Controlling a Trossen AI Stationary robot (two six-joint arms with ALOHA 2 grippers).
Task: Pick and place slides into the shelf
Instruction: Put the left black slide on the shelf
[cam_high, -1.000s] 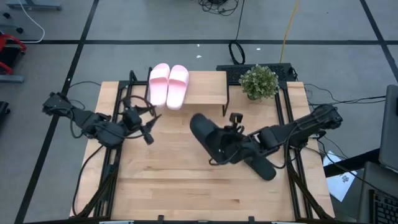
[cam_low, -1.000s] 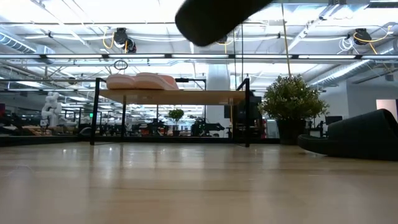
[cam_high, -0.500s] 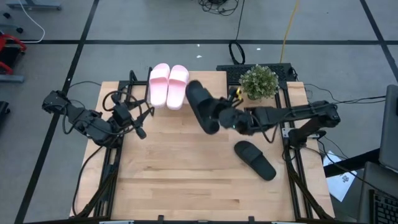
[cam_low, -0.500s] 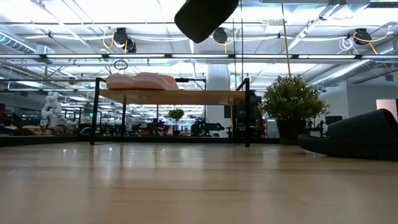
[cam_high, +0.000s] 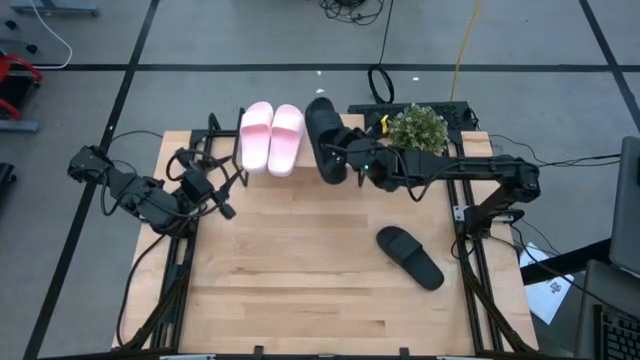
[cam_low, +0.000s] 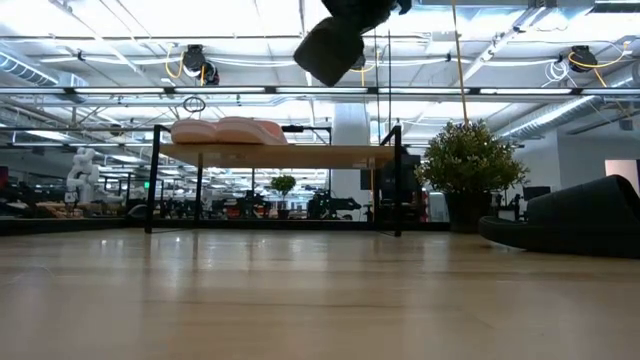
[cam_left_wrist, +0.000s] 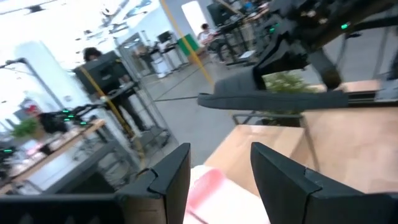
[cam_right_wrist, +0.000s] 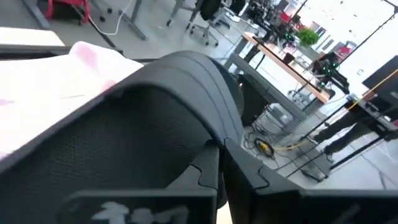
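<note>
A pale pink pair of slides (cam_high: 270, 136) lies on the left part of the shelf's wooden top (cam_high: 355, 122), and also shows in the low view (cam_low: 228, 130). My right gripper (cam_high: 352, 158) is shut on a black slide (cam_high: 322, 138), held above the shelf (cam_low: 300, 155) just right of the pink pair. In the low view that slide (cam_low: 335, 48) hangs tilted, well above the board. The other black slide (cam_high: 410, 257) lies sole down on the table at the right. My left gripper (cam_high: 218, 195) is open and empty, left of the shelf. My right gripper holds the black slide by its wide strap (cam_right_wrist: 214, 140), with the fingers (cam_right_wrist: 208, 174) shut at the strap's edge. It comes from the table's right side, roughly level. The slide is lifted clear of the shelf, toe toward the far edge.
A potted plant (cam_high: 417, 130) stands at the table's far right, close behind my right arm. The shelf's thin black legs (cam_low: 397, 180) stand on the table. Bare tabletop (cam_high: 290, 270) lies in the middle and near part.
My right gripper has carried the black slide from over the table's middle toward the far edge, to above the shelf beside the pink pair. My left gripper has drawn back a little toward the table's left edge.
</note>
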